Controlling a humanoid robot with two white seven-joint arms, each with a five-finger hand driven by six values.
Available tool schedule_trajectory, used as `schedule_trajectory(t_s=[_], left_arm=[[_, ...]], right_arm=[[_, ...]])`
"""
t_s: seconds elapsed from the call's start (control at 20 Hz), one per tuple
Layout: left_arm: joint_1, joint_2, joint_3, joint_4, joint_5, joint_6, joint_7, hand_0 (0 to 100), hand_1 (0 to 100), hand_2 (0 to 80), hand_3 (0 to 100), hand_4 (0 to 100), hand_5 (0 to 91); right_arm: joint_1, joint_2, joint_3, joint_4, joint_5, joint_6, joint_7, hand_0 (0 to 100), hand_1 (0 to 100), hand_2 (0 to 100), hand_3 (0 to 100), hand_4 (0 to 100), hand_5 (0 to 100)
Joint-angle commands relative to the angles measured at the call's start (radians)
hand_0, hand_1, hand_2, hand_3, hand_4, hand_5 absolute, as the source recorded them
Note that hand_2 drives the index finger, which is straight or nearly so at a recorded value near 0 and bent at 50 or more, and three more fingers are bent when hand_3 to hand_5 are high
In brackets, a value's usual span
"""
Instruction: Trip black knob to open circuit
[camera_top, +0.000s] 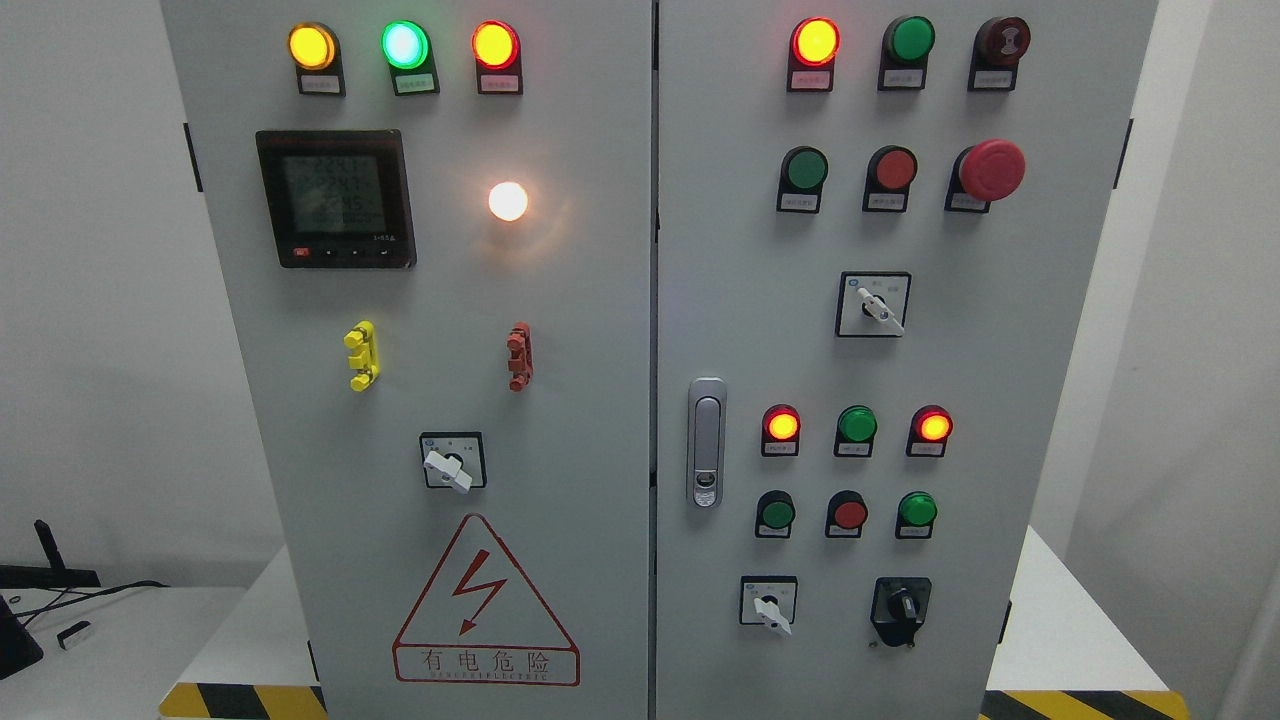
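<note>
A black rotary knob (903, 607) sits on a black plate at the lower right of the grey cabinet's right door (860, 360). Its pointer stands roughly upright, leaning slightly to the left. A white-handled selector switch (770, 606) is mounted just left of it. Neither of my hands nor any arm shows in the head view.
The cabinet's left door (430, 300) carries lit lamps, a meter display (335, 198), yellow and red clips and a white selector (450, 464). The right door has a red mushroom button (991, 169), several lamps and buttons, and a door latch (706, 441). The white platform (1060, 630) has striped edges.
</note>
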Motion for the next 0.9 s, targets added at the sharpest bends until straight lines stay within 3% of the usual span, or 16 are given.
schedule_trajectory(t_s=[0.0, 0.3, 0.85], left_arm=[[0.000, 0.000, 0.000, -0.001, -0.031, 0.000, -0.001, 12, 39, 0.0, 0, 0, 0.0], [0.000, -0.001, 0.000, 0.001, -0.031, 0.000, -0.001, 12, 39, 0.0, 0, 0, 0.0], [0.000, -0.001, 0.000, 0.001, -0.031, 0.000, -0.001, 12, 39, 0.0, 0, 0, 0.0]], right_arm=[[-0.072, 0.032, 0.084, -0.023, 0.031, 0.058, -0.029, 28, 79, 33, 67, 75, 92], [-0.135, 0.068, 0.096, 0.022, 0.063, 0.122, -0.029, 30, 79, 35, 67, 75, 91], [-0.161, 0.071, 0.127, 0.089, 0.063, 0.150, -0.029, 35, 78, 36, 69, 75, 91]])
